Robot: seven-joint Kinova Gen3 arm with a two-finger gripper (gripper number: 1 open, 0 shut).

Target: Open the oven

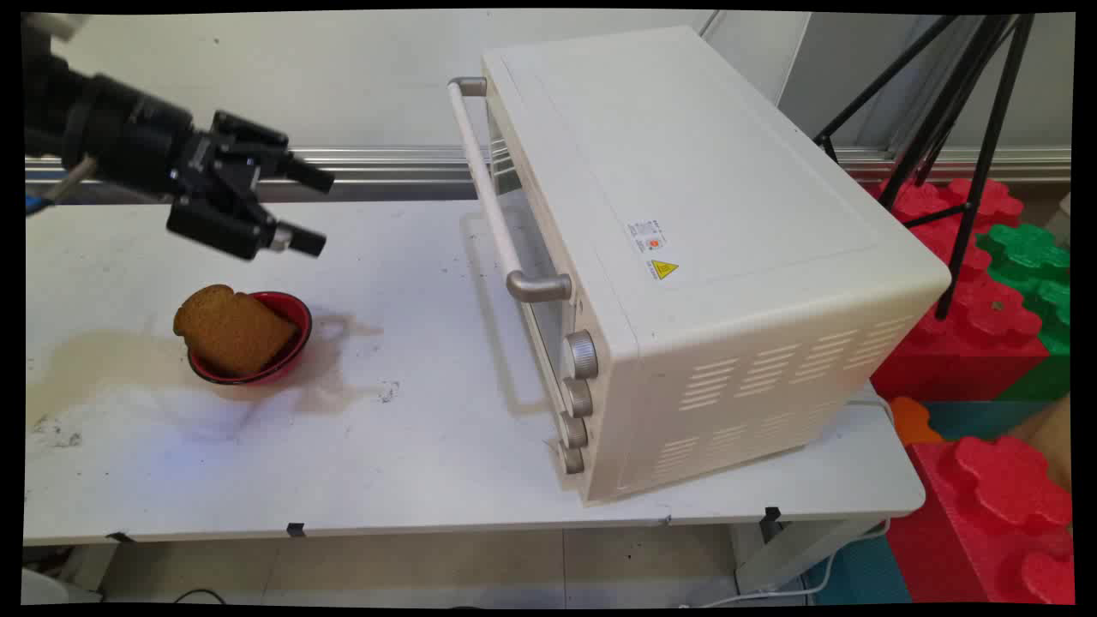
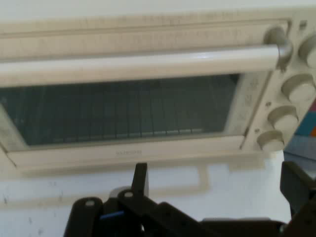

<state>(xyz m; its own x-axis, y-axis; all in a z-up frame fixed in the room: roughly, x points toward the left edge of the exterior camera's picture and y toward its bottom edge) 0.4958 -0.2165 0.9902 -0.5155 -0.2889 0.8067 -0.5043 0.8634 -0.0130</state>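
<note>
We see the arm reach in from the upper left, held roughly level and well above the bench (image 1: 428, 411). Our end effector (image 1: 310, 210) points to the right, empty, its two black fingers (image 1: 308, 176) spread apart, one above the other. In the hand view one finger (image 2: 140, 177) rises left of centre, the other at the right edge.
</note>
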